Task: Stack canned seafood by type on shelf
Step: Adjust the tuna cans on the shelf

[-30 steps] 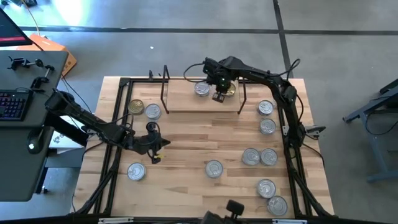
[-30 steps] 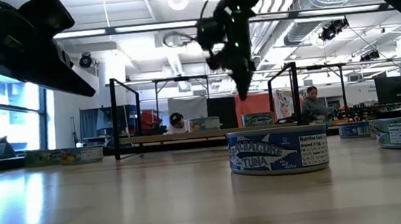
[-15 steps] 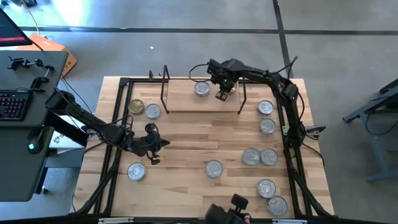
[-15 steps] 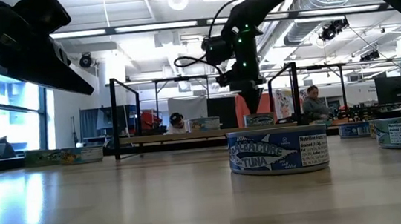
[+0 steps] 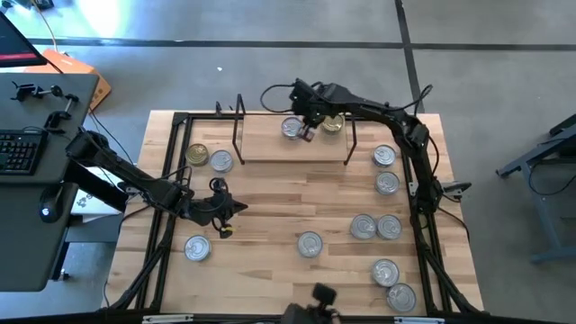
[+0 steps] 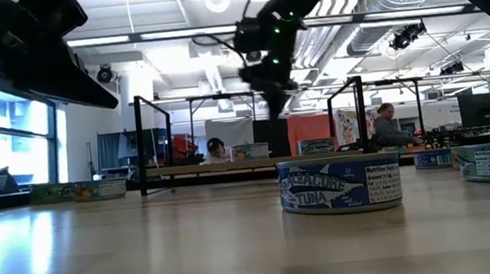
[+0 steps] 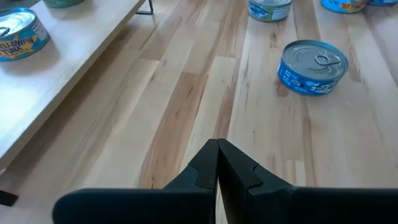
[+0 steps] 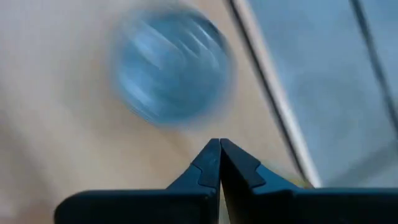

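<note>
Shelf (image 5: 292, 147) carries two tins (image 5: 291, 128) beneath your right gripper (image 5: 306, 134), fingers together, holding nothing. Left gripper (image 5: 227, 208), also pinched together, hovers over the desk (image 5: 270, 216) nearer than the shelf.

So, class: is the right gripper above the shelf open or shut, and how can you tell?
Shut and empty. In its wrist view the right gripper has its two dark fingertips pressed together with nothing between them, above a tin on the shelf.

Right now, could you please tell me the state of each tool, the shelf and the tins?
Left tool: shut, empty, above the table.
Right tool: shut, empty, over the shelf.
Shelf: holds two tins, unstacked.
Silver tin: upright on shelf.
Gold tin: upright on shelf.
</note>
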